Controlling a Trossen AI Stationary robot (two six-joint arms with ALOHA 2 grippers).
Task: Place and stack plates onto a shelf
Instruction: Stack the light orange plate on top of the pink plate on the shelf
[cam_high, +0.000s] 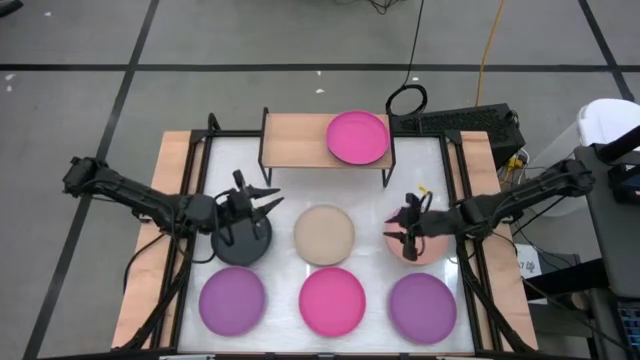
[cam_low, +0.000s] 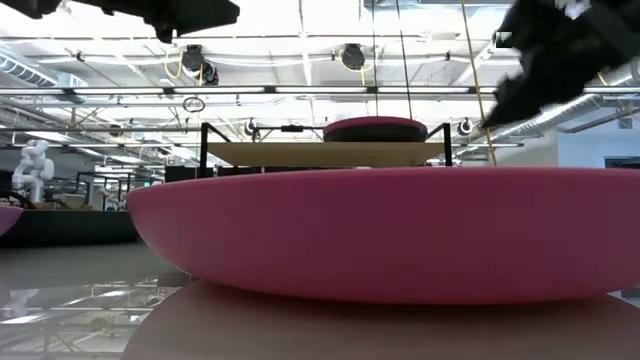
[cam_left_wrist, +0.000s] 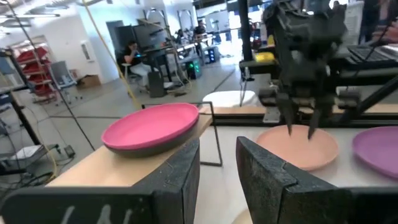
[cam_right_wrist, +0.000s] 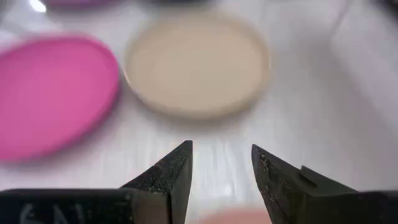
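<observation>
White tabletop (cam_high: 440, 170) carries everything. Shelf (cam_high: 295, 140) sits at the far edge, centre: light wooden board on thin black legs. One magenta plate (cam_high: 358, 137) rests on the shelf's right half; from the left wrist view its underside looks dark, possibly a second plate beneath, hard to confirm.

Six plates on the table, all round, shallow, matte, low rim. Near row, left to right: purple plate (cam_high: 232, 301), second magenta plate (cam_high: 332, 300), second purple plate (cam_high: 423, 306). Middle row: dark grey plate (cam_high: 241, 243) left, beige plate (cam_high: 324, 232) centre, salmon plate (cam_high: 425, 248) right.

Left gripper (cam_high: 268, 203) hovers over the dark grey plate's far edge, fingers spread, holding nothing. Right gripper (cam_high: 392, 222) sits above the salmon plate's left side, fingers apart, empty, pointing toward the beige plate.
</observation>
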